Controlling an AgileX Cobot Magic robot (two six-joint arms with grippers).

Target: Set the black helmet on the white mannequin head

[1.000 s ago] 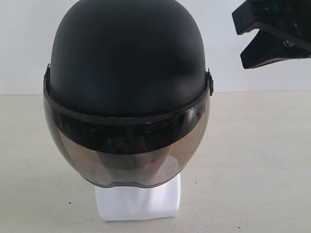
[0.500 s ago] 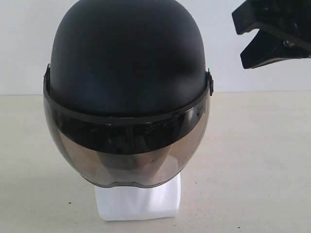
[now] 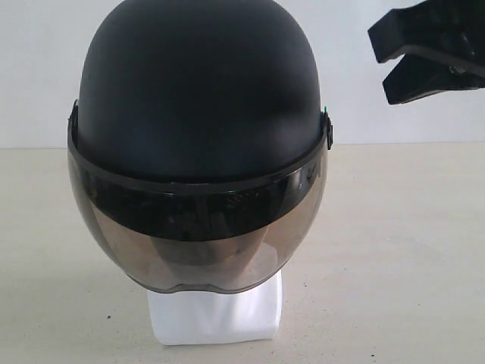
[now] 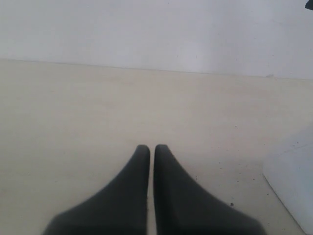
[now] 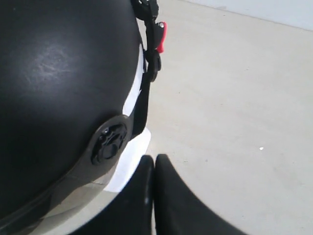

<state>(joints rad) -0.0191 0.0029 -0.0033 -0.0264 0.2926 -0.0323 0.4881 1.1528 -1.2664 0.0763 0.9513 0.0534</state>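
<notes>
Exterior view has the helmet [image 3: 197, 91] seated on the head [image 3: 216, 318], upright and facing the camera, in the left-centre of the tabletop [image 3: 394, 250]. Its matte black shell covers the whole crown, and the smoky visor [image 3: 197, 243] hangs down over the face, so that only the white blocky base shows below the visor's lower edge, standing on the tabletop. What lies behind the tinted visor is too dim to make out. In the right wrist view the helmet's side fills much of the picture: a round black visor pivot [image 5: 108, 142] sits on the shell, a dark strap [image 5: 144, 98] runs down beside it with a red tab [image 5: 162, 34] near the buckle, and a strip of the white head shows between the shell and the strap. The right gripper [image 5: 154, 157] is just beside that side of the helmet without touching it, its fingers [image 5: 171, 196] pressed together and holding nothing; in the exterior view it hangs in the air at the upper right, apart from the helmet. The left gripper [image 4: 151, 148] is low over bare tabletop, its fingers [image 4: 117, 196] drawn together with only a thin slit between them, empty, with the white base at the picture's edge. A plain pale wall [image 3: 38, 61] rises behind the tabletop.
</notes>
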